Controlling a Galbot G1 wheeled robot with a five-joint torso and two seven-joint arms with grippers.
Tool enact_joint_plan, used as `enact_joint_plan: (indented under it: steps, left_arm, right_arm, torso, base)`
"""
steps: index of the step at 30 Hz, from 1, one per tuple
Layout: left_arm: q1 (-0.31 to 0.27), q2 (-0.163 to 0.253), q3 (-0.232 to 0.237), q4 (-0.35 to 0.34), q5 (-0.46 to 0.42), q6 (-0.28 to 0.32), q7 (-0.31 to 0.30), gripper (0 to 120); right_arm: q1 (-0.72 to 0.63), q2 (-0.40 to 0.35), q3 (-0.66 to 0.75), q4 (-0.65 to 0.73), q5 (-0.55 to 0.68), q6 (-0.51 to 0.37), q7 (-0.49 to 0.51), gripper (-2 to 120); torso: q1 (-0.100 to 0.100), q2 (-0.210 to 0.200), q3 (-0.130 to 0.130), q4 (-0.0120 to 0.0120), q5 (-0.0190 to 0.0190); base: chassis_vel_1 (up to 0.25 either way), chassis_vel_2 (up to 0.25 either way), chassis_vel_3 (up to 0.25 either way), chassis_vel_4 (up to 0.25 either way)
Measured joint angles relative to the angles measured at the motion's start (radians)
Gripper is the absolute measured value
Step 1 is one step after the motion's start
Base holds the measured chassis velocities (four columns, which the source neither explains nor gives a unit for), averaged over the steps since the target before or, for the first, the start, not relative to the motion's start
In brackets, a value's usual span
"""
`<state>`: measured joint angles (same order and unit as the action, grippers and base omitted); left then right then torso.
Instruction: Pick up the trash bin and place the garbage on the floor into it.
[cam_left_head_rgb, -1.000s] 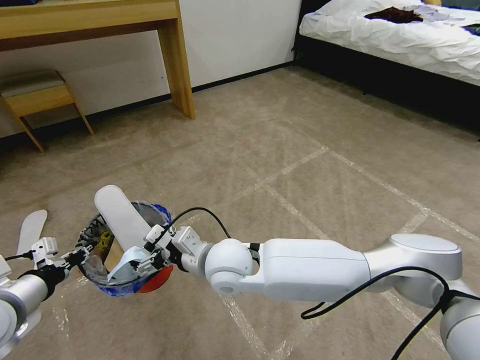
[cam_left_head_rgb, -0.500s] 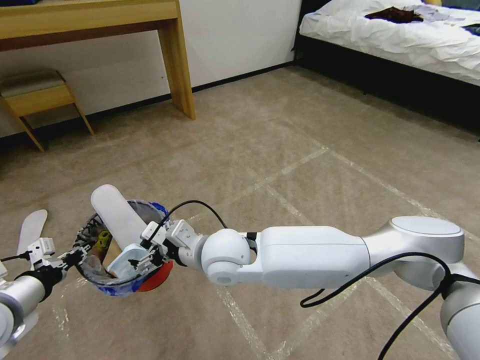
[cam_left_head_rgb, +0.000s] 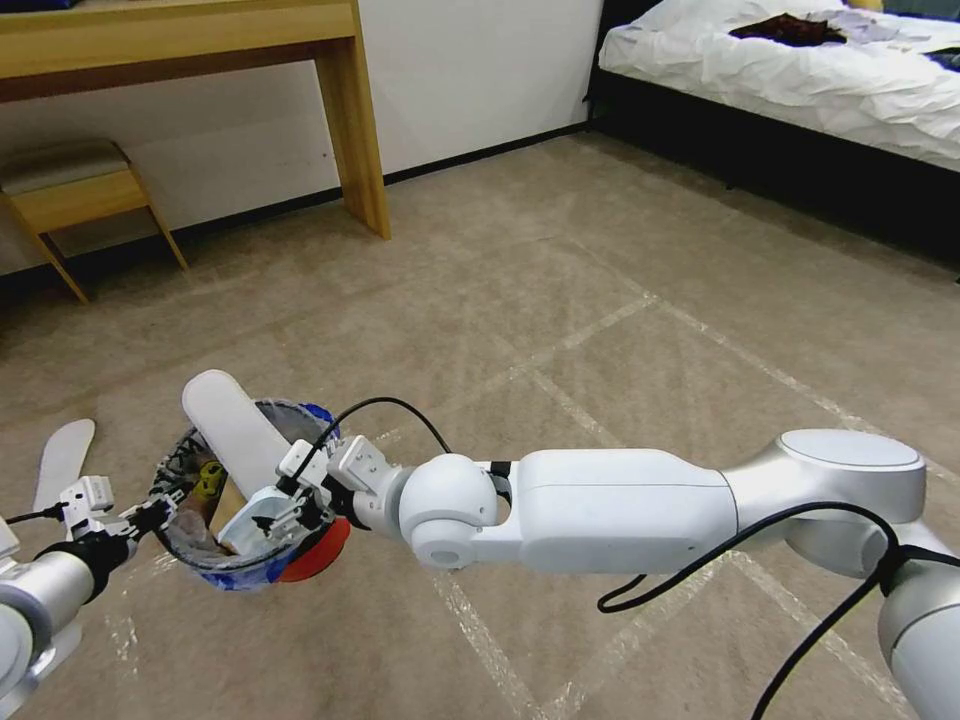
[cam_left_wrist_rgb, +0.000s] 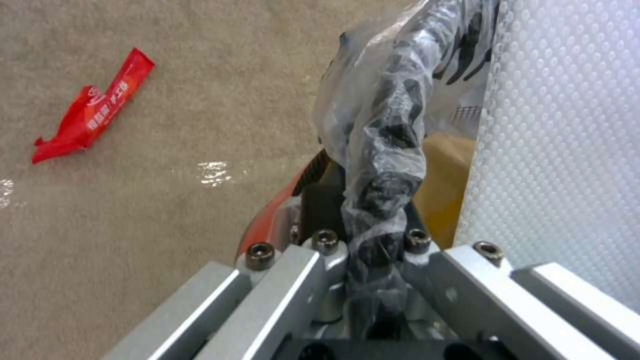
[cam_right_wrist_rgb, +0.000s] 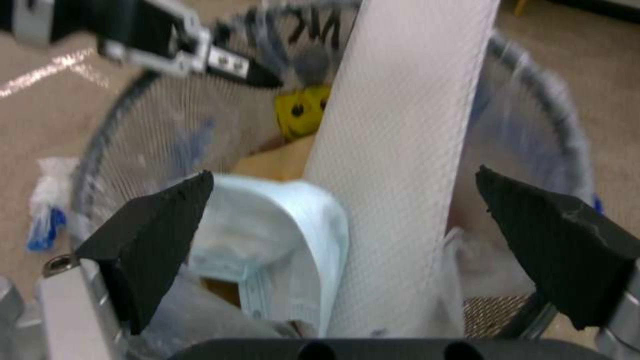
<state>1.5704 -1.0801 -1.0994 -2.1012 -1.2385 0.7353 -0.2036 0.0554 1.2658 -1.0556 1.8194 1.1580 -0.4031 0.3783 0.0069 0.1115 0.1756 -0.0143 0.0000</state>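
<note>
- At lower left of the head view, the bin (cam_left_head_rgb: 235, 500) is hanging off the floor (cam_left_head_rgb: 620, 330), the left gripper (cam_left_head_rgb: 150, 515) clamping its bagged rim, jaws closed on the plastic in the left wrist view
- Inside it, one slipper (cam_left_head_rgb: 235, 430) is leaning upright and poking over the rim, beside a brown bag (cam_right_wrist_rgb: 277, 162) and a light-blue scrap (cam_right_wrist_rgb: 287, 235)
- Over the bin mouth, the right gripper (cam_left_head_rgb: 290, 505) is hovering with jaws spread wide, gripping nothing; the scrap is lying loose below it, so that drop looks done
- Left to collect: a second slipper (cam_left_head_rgb: 62, 462) at the left edge, a red wrapper (cam_left_wrist_rgb: 93, 107) and a white-and-blue scrap (cam_right_wrist_rgb: 45, 212) beside the bin
- Nothing seems to be blocking those; desk (cam_left_head_rgb: 200, 40), stool (cam_left_head_rgb: 75, 185) and bed (cam_left_head_rgb: 800, 70) are standing well apart along the top
</note>
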Motion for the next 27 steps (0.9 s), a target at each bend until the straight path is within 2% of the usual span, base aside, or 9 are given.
enact_joint_plan:
  steps: [9, 18, 25, 27]
  left_arm:
    - [0.001, 0.002, -0.015, 0.012, 0.000, 0.000, 0.000, 0]
    - [0.005, 0.000, -0.023, 0.009, 0.000, 0.000, -0.002, 0]
    - [0.012, -0.001, -0.040, 0.008, 0.003, 0.000, -0.004, 0]
    - [0.012, -0.003, -0.045, 0.007, 0.007, 0.000, -0.006, 0]
  right_arm:
    - [-0.009, -0.021, 0.065, 0.036, 0.003, 0.004, 0.010, 100]
    - [-0.039, -0.029, 0.204, 0.039, -0.004, 0.014, 0.010, 100]
    - [-0.127, -0.046, 0.389, 0.040, -0.016, 0.079, -0.003, 100]
    - [-0.160, -0.050, 0.448, 0.030, -0.030, 0.126, -0.019, 100]
  torso:
    - [0.000, 0.000, 0.000, 0.0000, 0.0000]
    - [0.000, 0.000, 0.000, 0.0000, 0.0000]
    - [0.000, 0.000, 0.000, 0.0000, 0.0000]
    - [0.000, 0.000, 0.000, 0.0000, 0.0001]
  base:
    - [0.000, 0.000, 0.000, 0.000]
    - [0.000, 0.000, 0.000, 0.000]
    - [0.000, 0.000, 0.000, 0.000]
    - [0.000, 0.000, 0.000, 0.000]
